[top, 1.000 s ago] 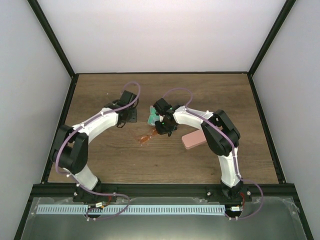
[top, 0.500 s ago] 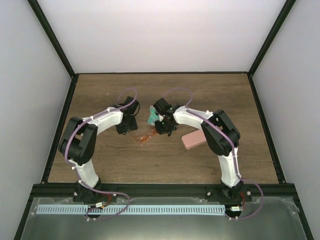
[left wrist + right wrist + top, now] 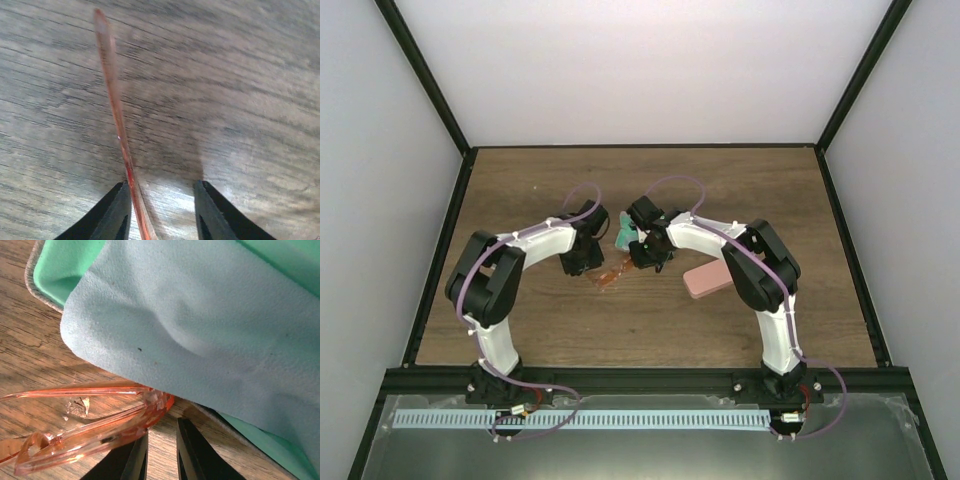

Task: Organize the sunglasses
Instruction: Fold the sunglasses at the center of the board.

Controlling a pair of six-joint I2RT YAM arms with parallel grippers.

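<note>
Left end effector [image 3: 161,186] sits apart around one thin arm of the orange sunglasses [image 3: 116,115]; next I should pinch softly.

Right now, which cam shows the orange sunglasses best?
Right wrist: the orange sunglasses lie close and sharp, frame and arms visible. Left wrist shows only one thin arm, slightly blurred. Top external shows just a tiny orange patch.

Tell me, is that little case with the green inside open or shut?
Open. In the right wrist view the case shows bare green lining inside its grey rim, and a light blue cloth lies across it.
</note>
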